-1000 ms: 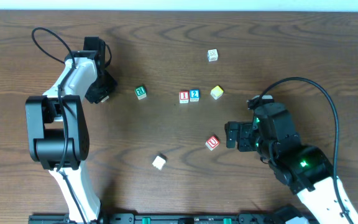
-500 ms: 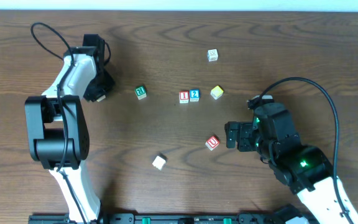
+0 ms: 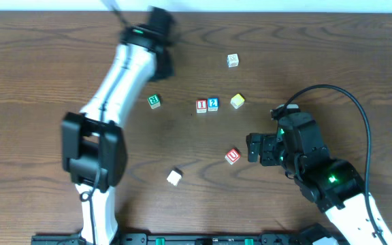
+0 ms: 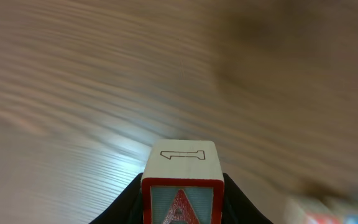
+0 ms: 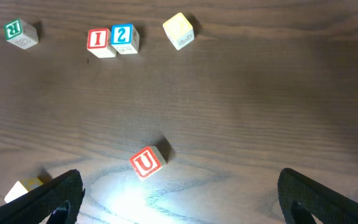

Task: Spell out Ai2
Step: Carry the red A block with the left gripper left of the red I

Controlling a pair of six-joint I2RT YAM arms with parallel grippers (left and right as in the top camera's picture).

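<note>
My left gripper (image 4: 182, 202) is shut on the red-and-white "A" cube (image 4: 182, 180), which fills the space between its dark jaws. In the overhead view that gripper (image 3: 162, 67) hangs over the back of the table, left of centre, and the "A" cube is hidden under it. The red "I" cube (image 3: 201, 105) and blue "2" cube (image 3: 213, 104) sit side by side, touching, at mid-table; the right wrist view shows the "I" (image 5: 98, 40) and the "2" (image 5: 123, 37) too. My right gripper (image 3: 254, 148) stands wide open with nothing between its fingers.
A red "U" cube (image 3: 232, 156) lies tilted just left of the right gripper. A green cube (image 3: 154, 101) sits left of the "I". A yellow cube (image 3: 237, 101) lies right of the "2", a white cube (image 3: 232, 60) farther back, a pale cube (image 3: 174, 177) near the front.
The left arm has swung from the far left of the table to the back centre-left, carrying the "A" cube. The right arm and the loose cubes have not moved.
</note>
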